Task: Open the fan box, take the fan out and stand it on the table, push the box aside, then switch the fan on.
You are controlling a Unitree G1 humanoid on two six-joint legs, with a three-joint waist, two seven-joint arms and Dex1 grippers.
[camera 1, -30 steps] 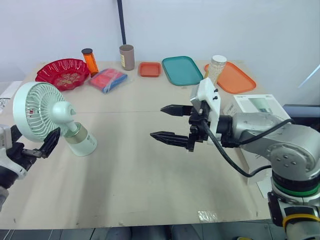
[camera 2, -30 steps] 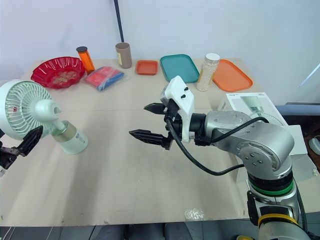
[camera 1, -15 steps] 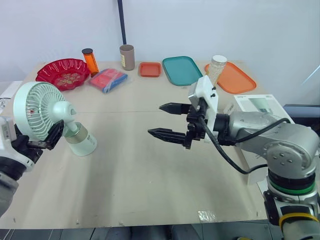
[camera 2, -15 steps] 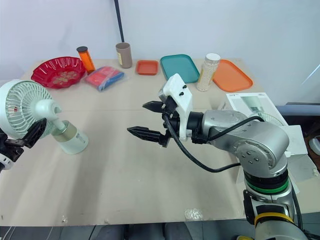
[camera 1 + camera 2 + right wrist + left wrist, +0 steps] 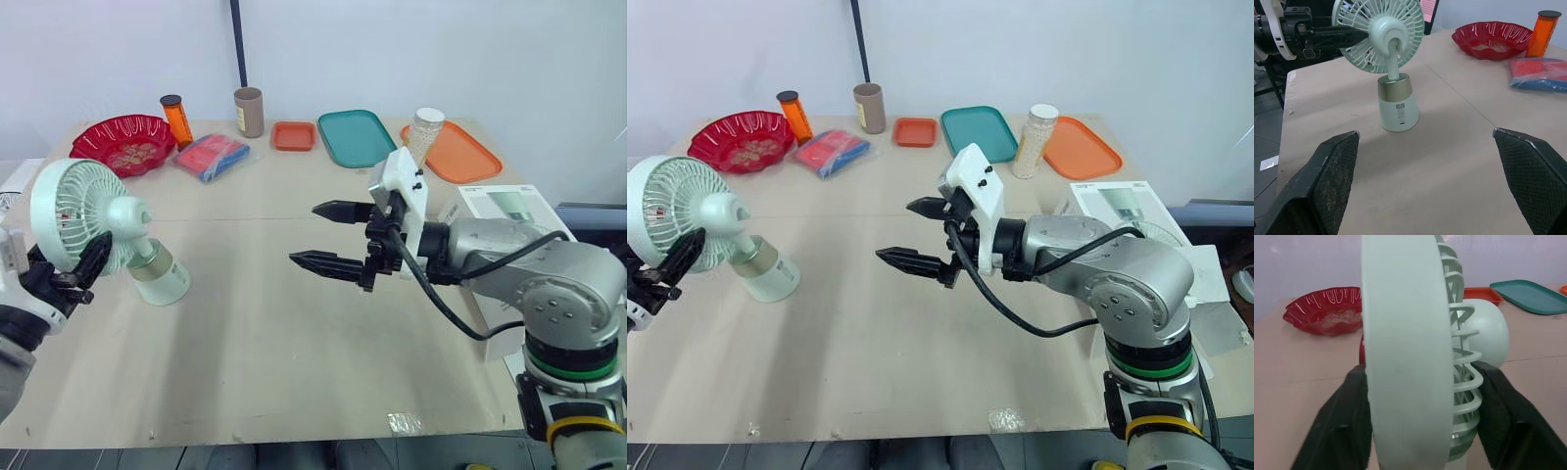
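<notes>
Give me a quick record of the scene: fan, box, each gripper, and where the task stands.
fan: upright on the table, left side
box: at the table's right edge
left gripper: shut on the fan's head, one finger each side
right gripper: open, empty, above mid-table
stage: fan out and standing, box aside

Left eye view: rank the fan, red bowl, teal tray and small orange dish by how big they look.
1. fan, largest, though it also sits nearest the camera.
2. red bowl and teal tray look about alike; not ranked against each other.
3. small orange dish, clearly smallest.
</notes>
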